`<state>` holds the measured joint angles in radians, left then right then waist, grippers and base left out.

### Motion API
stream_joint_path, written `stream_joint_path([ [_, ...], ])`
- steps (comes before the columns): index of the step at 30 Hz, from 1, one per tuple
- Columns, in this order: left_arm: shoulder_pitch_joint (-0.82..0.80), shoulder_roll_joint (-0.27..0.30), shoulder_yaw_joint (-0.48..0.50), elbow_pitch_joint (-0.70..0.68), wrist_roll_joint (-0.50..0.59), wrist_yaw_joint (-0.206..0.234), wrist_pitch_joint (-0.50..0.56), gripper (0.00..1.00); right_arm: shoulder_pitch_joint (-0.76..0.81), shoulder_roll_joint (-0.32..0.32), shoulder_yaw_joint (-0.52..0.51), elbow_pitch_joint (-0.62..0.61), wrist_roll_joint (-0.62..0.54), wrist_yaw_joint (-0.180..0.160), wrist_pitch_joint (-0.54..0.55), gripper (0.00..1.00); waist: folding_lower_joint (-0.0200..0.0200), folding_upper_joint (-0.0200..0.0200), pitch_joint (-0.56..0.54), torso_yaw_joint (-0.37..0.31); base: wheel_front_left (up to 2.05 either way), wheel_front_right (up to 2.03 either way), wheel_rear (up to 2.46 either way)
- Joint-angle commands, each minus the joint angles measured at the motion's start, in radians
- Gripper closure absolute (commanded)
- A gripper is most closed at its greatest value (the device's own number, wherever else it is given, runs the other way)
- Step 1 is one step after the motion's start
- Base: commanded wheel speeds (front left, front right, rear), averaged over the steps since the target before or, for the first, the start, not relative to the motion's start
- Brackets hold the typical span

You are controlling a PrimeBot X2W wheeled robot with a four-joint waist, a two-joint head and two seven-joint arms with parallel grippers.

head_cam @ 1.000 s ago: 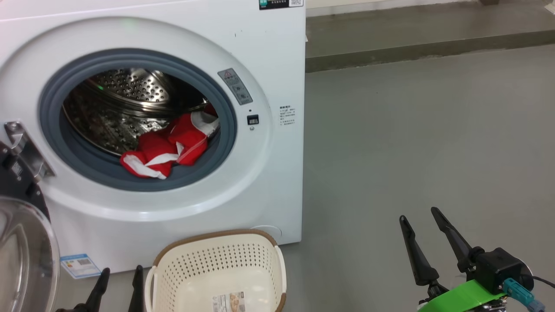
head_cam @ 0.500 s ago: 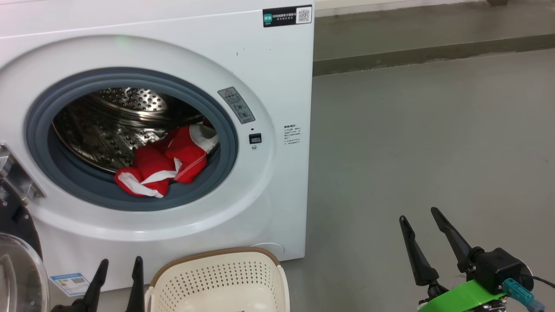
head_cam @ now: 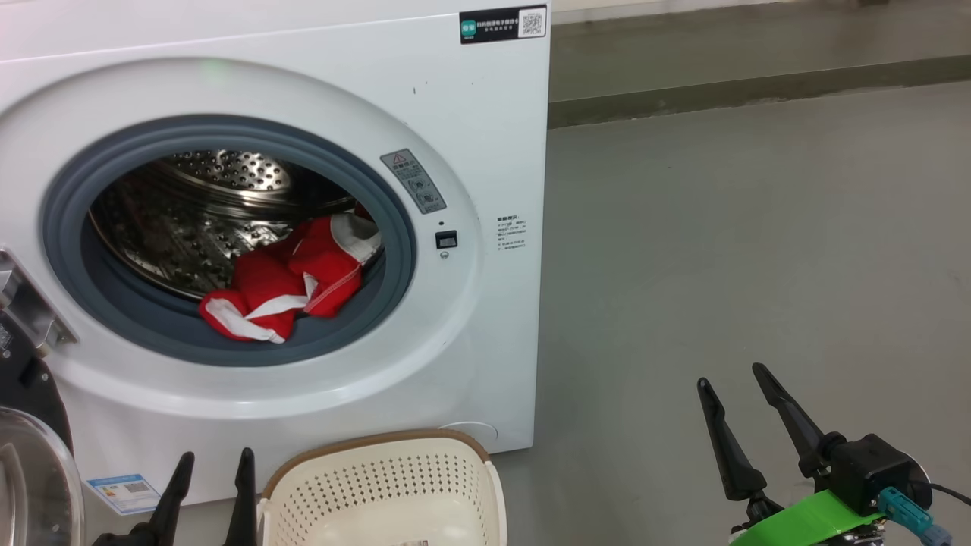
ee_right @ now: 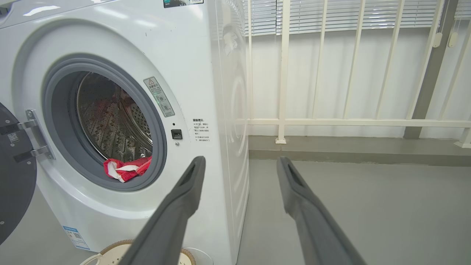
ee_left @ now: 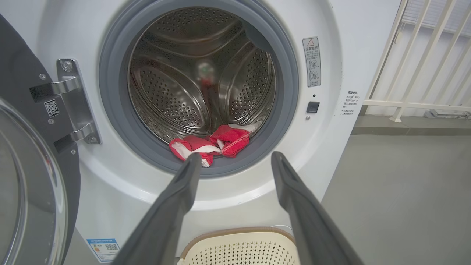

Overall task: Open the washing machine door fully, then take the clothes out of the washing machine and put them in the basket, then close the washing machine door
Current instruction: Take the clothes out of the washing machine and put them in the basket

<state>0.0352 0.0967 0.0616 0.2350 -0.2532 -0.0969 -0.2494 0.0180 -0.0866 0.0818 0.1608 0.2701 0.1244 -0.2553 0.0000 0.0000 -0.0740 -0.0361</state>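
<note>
The white washing machine [head_cam: 470,114] stands with its door [head_cam: 30,455] swung open at the far left. Red clothes [head_cam: 288,284] with white trim lie at the front lip of the steel drum, partly over the grey gasket. The cream basket [head_cam: 372,441] sits on the floor just below the drum opening. My left gripper [head_cam: 215,459] is open and holds nothing, low beside the basket's left side. Its wrist view looks past the gripper [ee_left: 235,156] at the clothes [ee_left: 217,141], still well short of them. My right gripper [head_cam: 730,377] is open over bare floor to the right of the machine.
Grey floor stretches to the right of the washing machine, ending at a raised ledge [head_cam: 758,87]. A white railing [ee_right: 283,73] stands behind it beside the machine's right side. The open door [ee_left: 29,176] and its metal hinge [ee_left: 73,103] stand on the left.
The camera moved: the machine and basket now sit lower in the head view. The left fingertips show slightly higher. The clothes lie as before, and both grippers stay open.
</note>
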Motion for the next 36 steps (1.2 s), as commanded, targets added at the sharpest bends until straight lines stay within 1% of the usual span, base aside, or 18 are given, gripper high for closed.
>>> stream_joint_path([
  [1,-0.049,0.006,0.037,-0.021,0.011,-0.004,-0.012,0.0,-0.028,-0.005,0.027,-0.022,-0.004,0.006,-0.006,0.0,0.0,0.0,0.001,0.001,0.0,0.0,0.0],
  [9,-0.075,0.002,0.041,-0.003,0.011,-0.006,-0.012,0.0,-0.028,-0.001,0.025,-0.026,-0.005,0.006,-0.006,0.0,0.0,0.0,0.015,0.011,0.0,0.0,0.0],
  [15,-0.133,0.001,0.056,0.042,0.01,0.023,-0.012,0.0,-0.033,-0.004,0.028,-0.022,-0.004,0.006,-0.006,0.0,0.0,0.0,0.039,0.023,0.0,0.0,0.0],
  [21,-0.219,0.01,0.051,0.1,0.003,0.024,-0.012,0.0,-0.043,-0.012,0.033,-0.023,-0.006,0.006,-0.006,0.0,0.0,0.0,0.077,0.033,0.0,0.0,0.0],
  [29,-0.373,0.006,0.027,0.2,-0.045,-0.002,-0.012,0.0,-0.089,-0.023,0.049,-0.031,-0.009,0.006,-0.006,0.0,0.0,0.0,0.168,0.038,0.0,0.0,0.0],
  [30,-0.417,0.008,0.029,0.232,-0.048,-0.002,-0.012,0.0,-0.103,-0.026,0.051,-0.034,-0.01,0.006,-0.006,0.0,0.0,0.0,0.187,0.036,0.0,0.0,0.0],
  [36,-0.532,0.018,0.046,0.308,-0.044,0.009,-0.012,0.0,-0.143,-0.027,0.04,-0.046,-0.018,0.006,-0.006,0.0,0.0,0.0,0.257,0.023,0.0,0.0,0.0],
])
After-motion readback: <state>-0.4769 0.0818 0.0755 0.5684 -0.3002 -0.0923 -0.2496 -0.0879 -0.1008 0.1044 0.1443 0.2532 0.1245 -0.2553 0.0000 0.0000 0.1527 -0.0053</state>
